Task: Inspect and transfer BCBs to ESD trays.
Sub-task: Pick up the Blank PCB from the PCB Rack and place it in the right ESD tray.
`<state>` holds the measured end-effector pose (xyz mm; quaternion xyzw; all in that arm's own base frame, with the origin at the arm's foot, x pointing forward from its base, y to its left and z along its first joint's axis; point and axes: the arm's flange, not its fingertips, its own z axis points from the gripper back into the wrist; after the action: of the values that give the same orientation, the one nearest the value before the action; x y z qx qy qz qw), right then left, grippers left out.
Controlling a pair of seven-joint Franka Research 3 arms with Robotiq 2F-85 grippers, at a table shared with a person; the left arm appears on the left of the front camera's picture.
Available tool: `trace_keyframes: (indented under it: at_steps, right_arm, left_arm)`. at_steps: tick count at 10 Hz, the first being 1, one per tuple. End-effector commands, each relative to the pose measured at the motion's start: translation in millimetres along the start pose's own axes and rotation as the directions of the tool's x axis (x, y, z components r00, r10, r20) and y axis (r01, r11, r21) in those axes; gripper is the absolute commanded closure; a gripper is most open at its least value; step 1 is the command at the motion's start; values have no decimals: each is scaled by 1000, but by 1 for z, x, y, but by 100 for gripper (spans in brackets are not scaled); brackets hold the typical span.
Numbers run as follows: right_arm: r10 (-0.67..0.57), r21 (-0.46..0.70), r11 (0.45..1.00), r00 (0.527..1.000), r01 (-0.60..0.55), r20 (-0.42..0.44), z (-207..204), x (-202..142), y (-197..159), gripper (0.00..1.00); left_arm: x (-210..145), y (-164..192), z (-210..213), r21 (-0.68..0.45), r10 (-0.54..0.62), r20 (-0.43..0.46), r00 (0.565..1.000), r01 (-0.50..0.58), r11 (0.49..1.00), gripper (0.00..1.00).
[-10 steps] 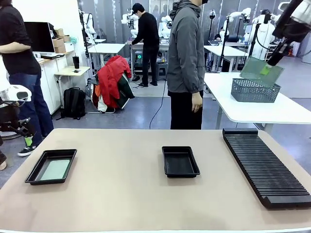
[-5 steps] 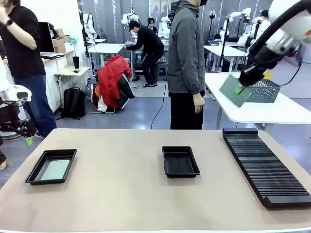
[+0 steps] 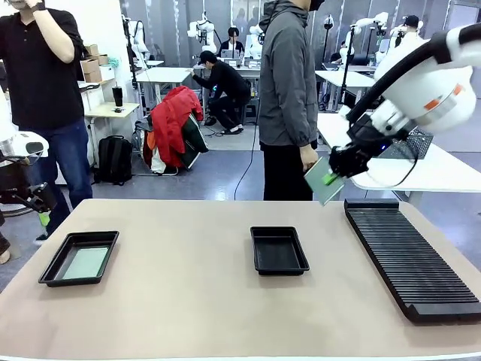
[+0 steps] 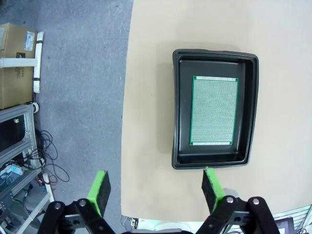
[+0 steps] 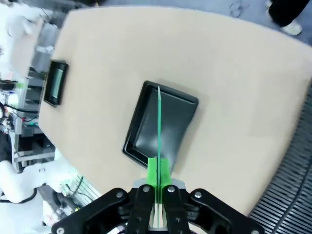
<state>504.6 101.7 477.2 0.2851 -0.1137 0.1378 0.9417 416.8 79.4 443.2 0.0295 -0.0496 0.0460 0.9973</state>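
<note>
Right pincer [image 3: 331,177] clamps a BCB [image 3: 319,183] above the tabletop's [image 3: 188,301] far edge; left pincer [image 4: 156,187] gapes at the left edge.

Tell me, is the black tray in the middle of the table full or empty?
Empty. The middle tray has a bare black floor, with nothing lying in it.

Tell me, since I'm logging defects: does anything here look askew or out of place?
Nothing stands out. One BCB lies flat and square inside the left ESD tray, the middle ESD tray sits empty, and the right gripper holds a second BCB in the air by its edge.
</note>
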Motion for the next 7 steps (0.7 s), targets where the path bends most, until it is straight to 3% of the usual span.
trace_keyframes:
  at_steps: [1,7]
  right_arm:
    - [-109,65,992,993,105,55,-35,-10,7,98]
    - [-243,137,962,969,237,34,-136,-38,12,98]
  left_arm:
    - [1,0,-1,1,1,3,1000,-1,1000,0]
    - [1,0,-1,1,1,3,1000,-1,1000,0]
